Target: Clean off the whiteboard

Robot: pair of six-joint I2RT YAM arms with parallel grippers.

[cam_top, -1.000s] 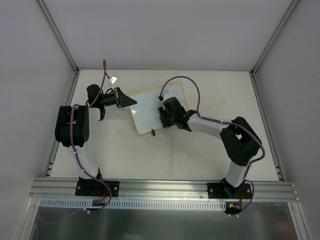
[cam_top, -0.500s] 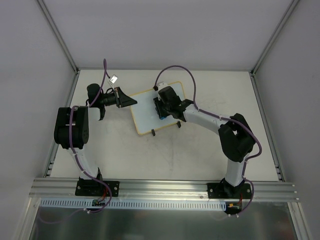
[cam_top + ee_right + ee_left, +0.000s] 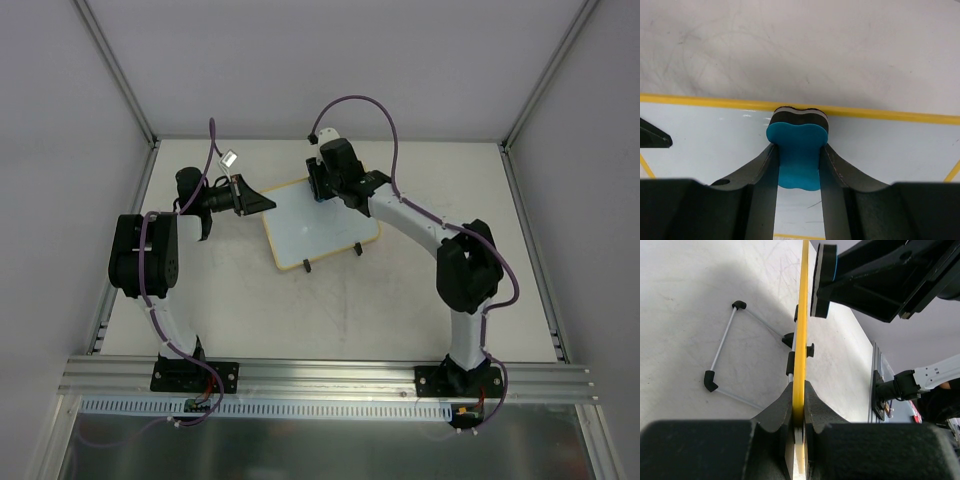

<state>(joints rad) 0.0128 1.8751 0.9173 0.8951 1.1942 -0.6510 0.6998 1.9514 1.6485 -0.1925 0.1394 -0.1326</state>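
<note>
Bracing is the left gripper's (image 3: 264,203) job: its fingers pinch the left edge of the small white, yellow-framed whiteboard (image 3: 315,230) at centre frame, so the right gripper (image 3: 322,186), clamped on a blue foam eraser block (image 3: 798,155), can press along the board's upper edge.

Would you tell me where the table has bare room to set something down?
Bare: the near strip of table in front of the whiteboard; its far right corner. Crowded: the whiteboard's far side, where the left pincer grips it and the right pincer holds an eraser.
</note>
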